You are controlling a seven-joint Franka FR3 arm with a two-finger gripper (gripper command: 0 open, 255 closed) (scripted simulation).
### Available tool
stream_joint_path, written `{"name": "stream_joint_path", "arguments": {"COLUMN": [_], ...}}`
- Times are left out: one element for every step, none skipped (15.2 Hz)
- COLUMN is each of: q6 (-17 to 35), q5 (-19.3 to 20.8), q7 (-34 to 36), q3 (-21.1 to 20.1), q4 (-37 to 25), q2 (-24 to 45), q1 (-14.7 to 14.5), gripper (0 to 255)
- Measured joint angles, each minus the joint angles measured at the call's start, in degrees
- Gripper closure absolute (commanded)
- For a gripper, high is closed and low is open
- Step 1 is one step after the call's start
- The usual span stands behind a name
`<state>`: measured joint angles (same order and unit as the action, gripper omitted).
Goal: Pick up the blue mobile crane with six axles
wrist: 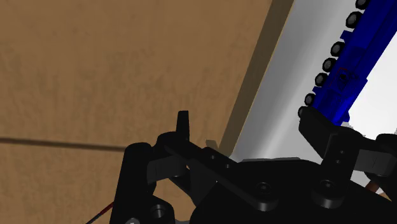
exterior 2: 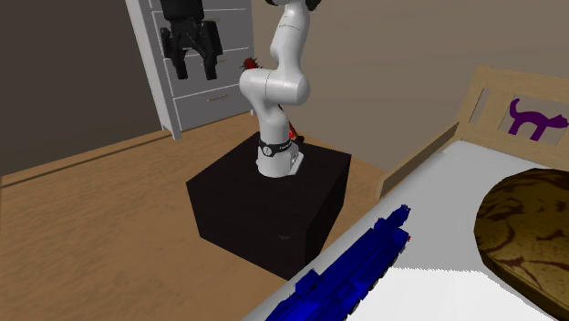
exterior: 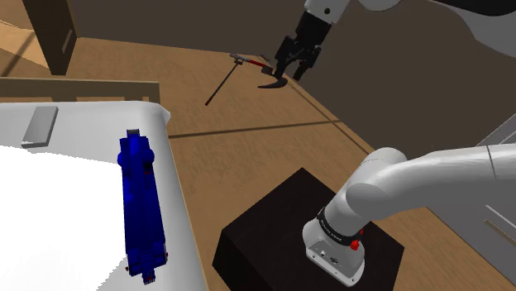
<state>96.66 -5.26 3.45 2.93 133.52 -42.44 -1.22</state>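
Note:
The blue mobile crane point(exterior: 141, 207) lies lengthwise on the white bed point(exterior: 50, 215), close to the edge that faces the stand. A row of black wheels runs along the side of the crane point(wrist: 347, 70), and its long blue body point(exterior 2: 360, 269) points along the mattress edge. My black gripper point(exterior: 291, 73) hangs high over the wooden floor, far from the crane and well off the bed. In the second exterior view the gripper point(exterior 2: 193, 56) points downward with its fingers apart and nothing between them. In the wrist view the gripper point(wrist: 235, 146) has the crane beyond its right finger.
A thin tool point(exterior: 236, 70) with a dark handle lies on the floor beyond the gripper. A flat grey object point(exterior: 40, 124) rests on the bed. A brown cushion point(exterior 2: 529, 228), a headboard with a purple cat point(exterior 2: 533, 119) and a white drawer unit point(exterior 2: 223, 87) stand around. The black stand point(exterior 2: 274, 205) sits beside the bed.

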Motion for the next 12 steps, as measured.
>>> {"name": "stream_joint_path", "arguments": {"q6": [0.0, 0.69, 1.26, 2.39, 3.81, 4.81, 5.9, 6.92, 8.36, 9.69, 11.1, 12.39], "q5": [0.0, -0.26, -0.61, -1.06, -1.57, -1.96, -2.62, -3.2, -3.68, -4.23, -4.69, -5.01], "q7": [0.0, 0.72, 1.81, 3.13, 4.55, 5.9, 7.72, 9.51, 11.14, 12.86, 14.52, 16.0], "q3": [0.0, -0.64, -1.56, -2.71, -3.97, -5.1, -6.71, -8.26, -9.73, -11.23, -12.71, -13.99], "q4": [0.0, 0.68, 1.22, 2.12, 3.44, 3.65, 4.21, 4.8, 4.53, 5.5, 5.92, 6.27], "q2": [0.0, -0.09, -0.24, -0.22, -0.33, 0.22, 0.46, 0.63, 2.09, 2.19, 2.95, 3.68], "q1": [0.0, -0.12, -0.28, -0.49, -0.73, -0.91, -1.31, -1.65, -1.88, -2.23, -2.48, -2.64], "gripper": [0, 0, 0, 0, 0, 0, 0, 0, 0, 0, 0, 0]}}
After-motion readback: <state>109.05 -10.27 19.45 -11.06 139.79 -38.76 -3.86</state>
